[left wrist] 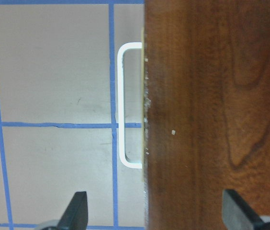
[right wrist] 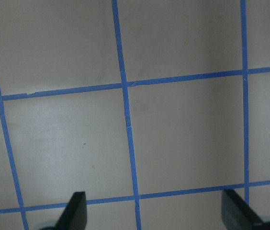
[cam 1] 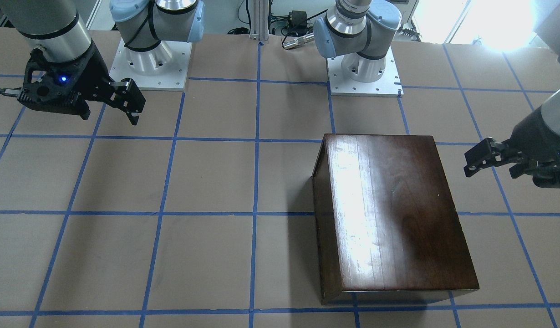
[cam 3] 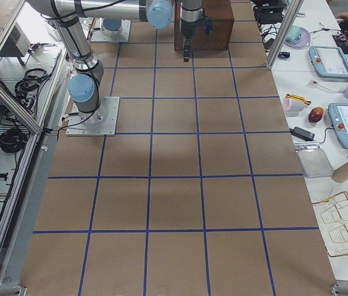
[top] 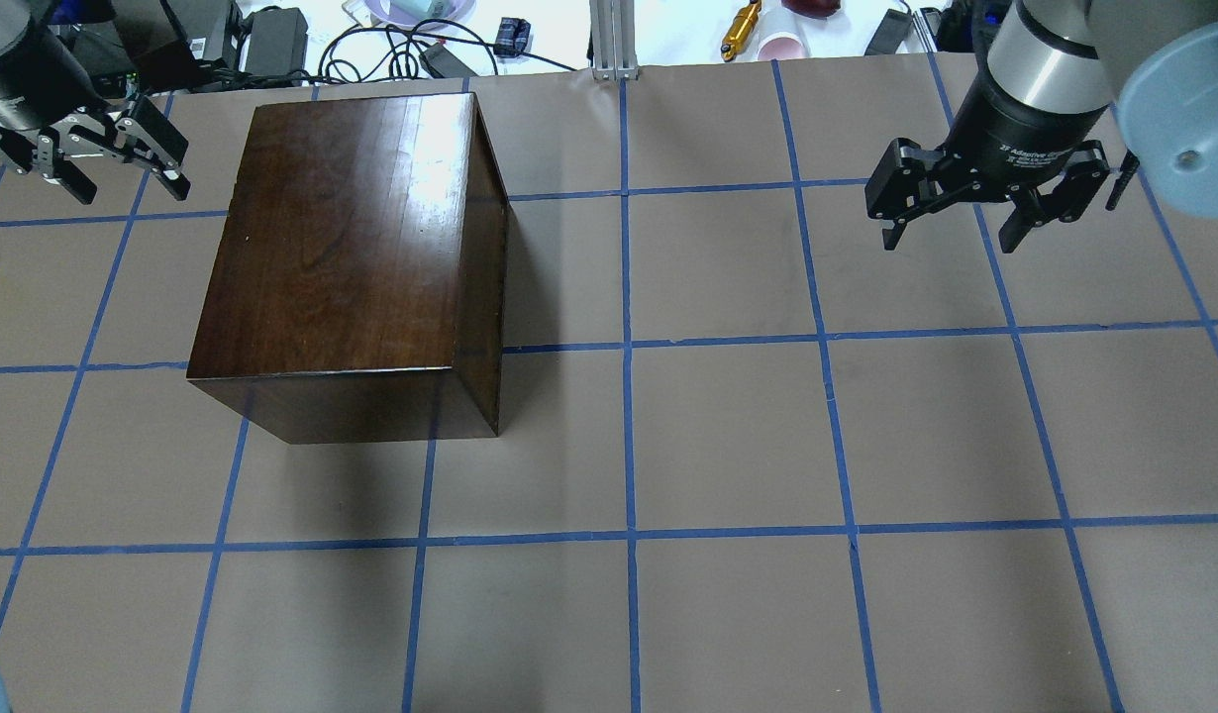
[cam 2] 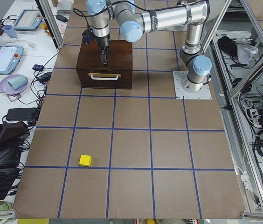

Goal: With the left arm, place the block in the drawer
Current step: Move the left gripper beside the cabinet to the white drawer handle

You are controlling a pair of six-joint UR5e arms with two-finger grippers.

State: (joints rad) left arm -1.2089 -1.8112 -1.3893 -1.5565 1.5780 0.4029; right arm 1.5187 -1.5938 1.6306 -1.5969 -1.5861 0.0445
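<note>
Counting one block [cam 2: 85, 160] on the table [top: 728, 436], well apart from one box [top: 342, 238], its one drawer [cam 2: 106, 79] closed; two grippers, left gripper [top: 129, 183] and right gripper [top: 951, 238], both spread wide, empty.

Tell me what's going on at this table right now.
Nothing is held yet. The left gripper hangs open over the front edge of the dark wooden box, whose drawer is shut. The yellow block lies on the table, well away from the box. The right gripper hangs open over bare table.
</note>
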